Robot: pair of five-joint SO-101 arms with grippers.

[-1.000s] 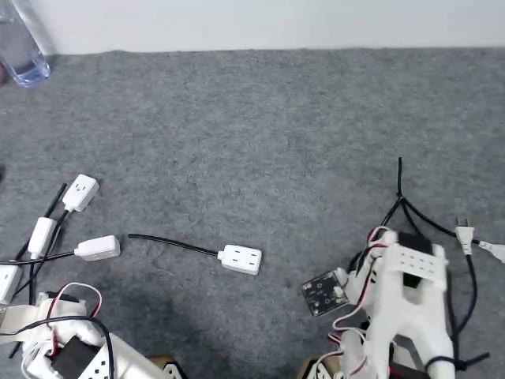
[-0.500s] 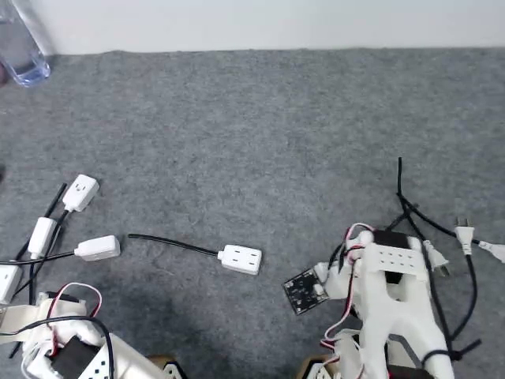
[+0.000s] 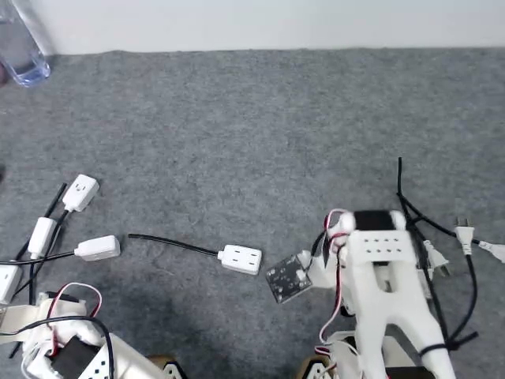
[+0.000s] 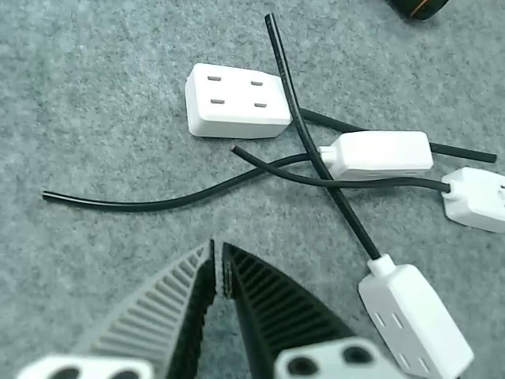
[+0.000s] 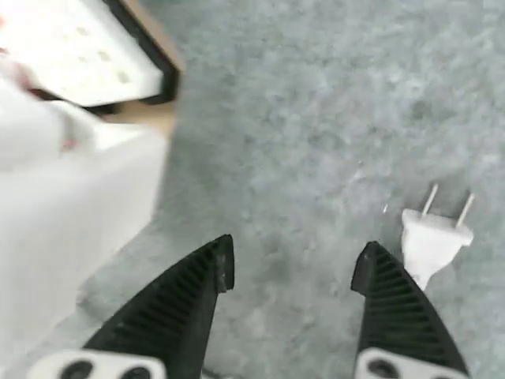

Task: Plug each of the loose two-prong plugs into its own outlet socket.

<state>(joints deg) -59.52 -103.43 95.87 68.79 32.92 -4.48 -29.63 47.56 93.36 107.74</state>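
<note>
Grey carpet (image 3: 237, 118), white wall (image 3: 276, 24), loose plug (image 3: 464, 234)

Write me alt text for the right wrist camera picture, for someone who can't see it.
The right gripper hangs open over grey carpet, with a white two-prong plug lying on the carpet just outside one finger, its prongs pointing away from the camera.

A grey carpet (image 3: 260, 118) covers the table. At the left edge, four white outlet sockets (image 3: 81, 192) lie among crossed black cords. A lone socket (image 3: 240, 259) lies at lower centre, its black cord (image 3: 170, 244) trailing left. The white right arm (image 3: 383, 272) rises at lower right, with its circuit board (image 3: 288, 278) near that socket. Two plugs lie near the right edge, and a third plug (image 3: 432, 257) lies just beside the arm. A clear bottle (image 3: 22, 47) stands at upper left.
</note>
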